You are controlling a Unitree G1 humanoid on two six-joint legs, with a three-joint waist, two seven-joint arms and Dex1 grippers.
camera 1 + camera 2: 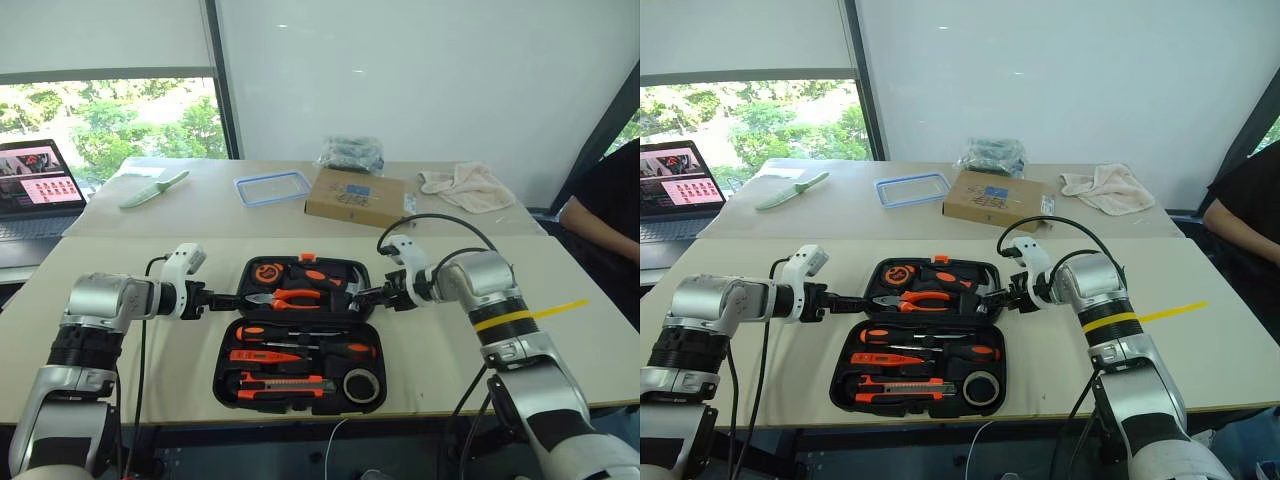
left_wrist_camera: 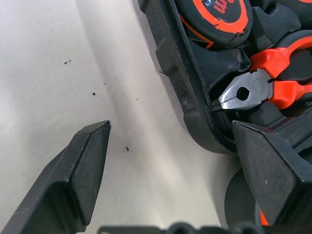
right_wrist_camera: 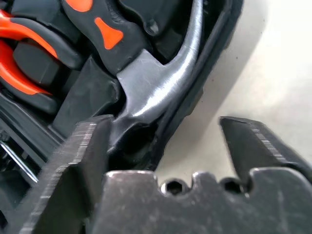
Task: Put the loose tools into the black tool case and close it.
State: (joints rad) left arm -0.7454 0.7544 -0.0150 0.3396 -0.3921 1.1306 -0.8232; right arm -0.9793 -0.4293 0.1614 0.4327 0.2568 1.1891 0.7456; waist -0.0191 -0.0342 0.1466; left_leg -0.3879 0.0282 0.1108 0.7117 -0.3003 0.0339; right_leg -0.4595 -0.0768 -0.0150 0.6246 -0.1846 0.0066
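The black tool case lies open on the near table, and the loose tools sit in its near half. These are a black-and-orange utility knife, a slim orange screwdriver, two black-and-orange screwdrivers and a dark tape roll. My left gripper is open at the far half's left edge, its fingers straddling the rim beside the pliers. My right gripper is open at the far half's right edge, astride the rim by the hammer head.
On the far table are a brown cardboard box, a blue-rimmed clear lid, a pale green knife, a dark bag and a cloth. A laptop stands far left. A person sits at the right.
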